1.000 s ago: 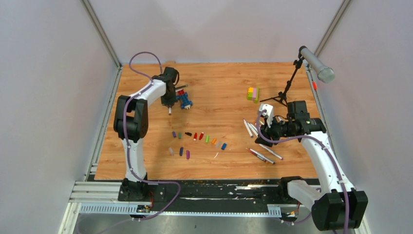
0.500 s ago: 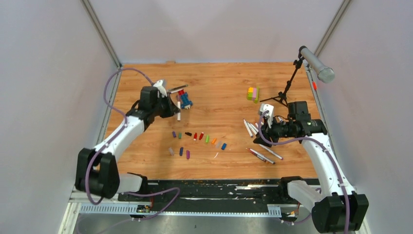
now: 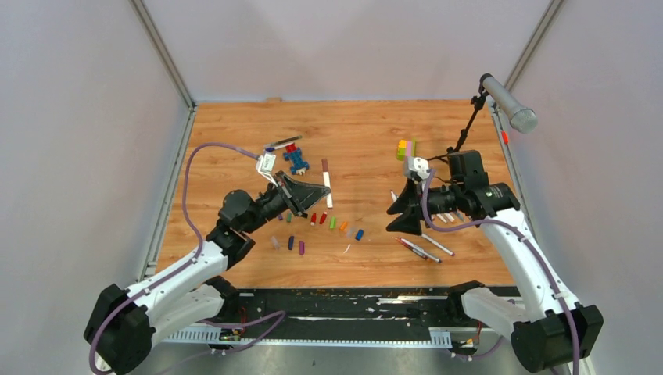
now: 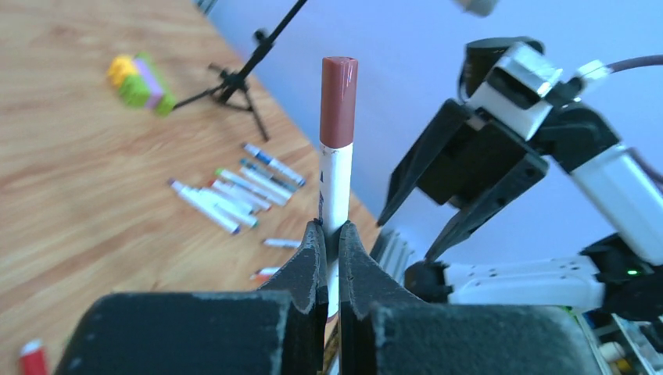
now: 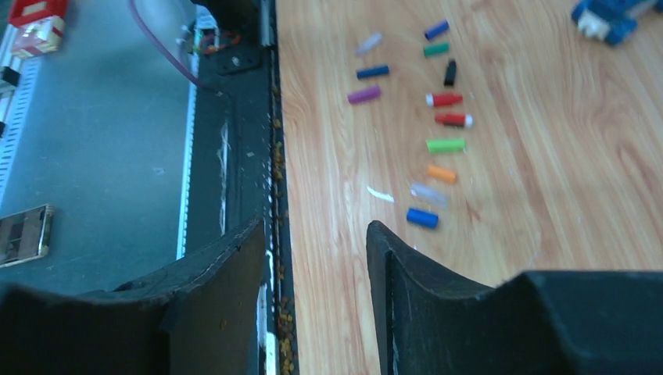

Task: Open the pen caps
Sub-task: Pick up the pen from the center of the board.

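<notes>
Capped pen (image 4: 336, 183), white barrel, is sitting clamped in the jaws of the left gripper (image 4: 328, 234), with its brown-red cap (image 4: 338, 101) fully on the far end. Loose pen caps (image 3: 328, 222) (purple, green, black, red, orange, blue, grey) are lying in two rough rows on the tabletop (image 3: 360, 133), toward the near edge's middle. Other pens (image 3: 418, 250) are lying flat, scattered toward the right edge.

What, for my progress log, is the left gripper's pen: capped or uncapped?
Capped: a brown cap sits on the end of the pen clamped in the left gripper.
</notes>
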Controlling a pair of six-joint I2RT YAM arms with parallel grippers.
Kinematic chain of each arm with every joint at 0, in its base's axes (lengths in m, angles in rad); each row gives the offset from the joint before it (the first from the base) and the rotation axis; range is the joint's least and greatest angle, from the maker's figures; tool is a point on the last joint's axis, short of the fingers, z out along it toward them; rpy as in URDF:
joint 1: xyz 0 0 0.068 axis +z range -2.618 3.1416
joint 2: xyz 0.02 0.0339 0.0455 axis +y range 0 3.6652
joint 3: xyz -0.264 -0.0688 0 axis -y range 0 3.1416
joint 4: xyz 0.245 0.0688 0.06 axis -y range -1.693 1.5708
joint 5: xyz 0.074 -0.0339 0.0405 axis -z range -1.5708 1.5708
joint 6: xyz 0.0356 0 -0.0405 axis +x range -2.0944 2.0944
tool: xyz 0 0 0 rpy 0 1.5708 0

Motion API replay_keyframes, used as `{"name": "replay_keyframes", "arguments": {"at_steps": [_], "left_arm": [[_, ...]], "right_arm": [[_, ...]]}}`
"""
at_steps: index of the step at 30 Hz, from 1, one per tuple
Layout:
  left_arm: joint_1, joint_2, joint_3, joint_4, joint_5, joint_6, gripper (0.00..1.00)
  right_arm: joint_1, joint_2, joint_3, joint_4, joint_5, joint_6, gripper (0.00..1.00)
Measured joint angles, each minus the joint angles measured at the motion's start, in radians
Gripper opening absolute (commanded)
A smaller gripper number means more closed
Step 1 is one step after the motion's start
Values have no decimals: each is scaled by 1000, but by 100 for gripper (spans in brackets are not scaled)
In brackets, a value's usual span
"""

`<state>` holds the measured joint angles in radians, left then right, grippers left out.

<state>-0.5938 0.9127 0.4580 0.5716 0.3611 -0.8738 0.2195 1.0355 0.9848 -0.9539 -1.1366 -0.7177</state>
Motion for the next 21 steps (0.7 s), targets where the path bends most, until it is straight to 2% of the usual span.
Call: {"name": "replay_keyframes", "arguments": {"at_steps": [3, 7, 14, 21], "left_arm": [[-70, 1, 0, 118, -59, -15, 0], [-156, 25, 0, 225, -137, -18, 0], [-295, 89, 3, 298, -267, 0, 0], [-374, 165, 29, 347, -351, 22, 0]], "right_arm": [[84, 10, 40, 105, -27, 144, 56], [128, 45, 61, 244, -62, 359, 57], [140, 124, 73, 489, -104, 709, 58], [164, 130, 15, 690, -124, 927, 56]]}}
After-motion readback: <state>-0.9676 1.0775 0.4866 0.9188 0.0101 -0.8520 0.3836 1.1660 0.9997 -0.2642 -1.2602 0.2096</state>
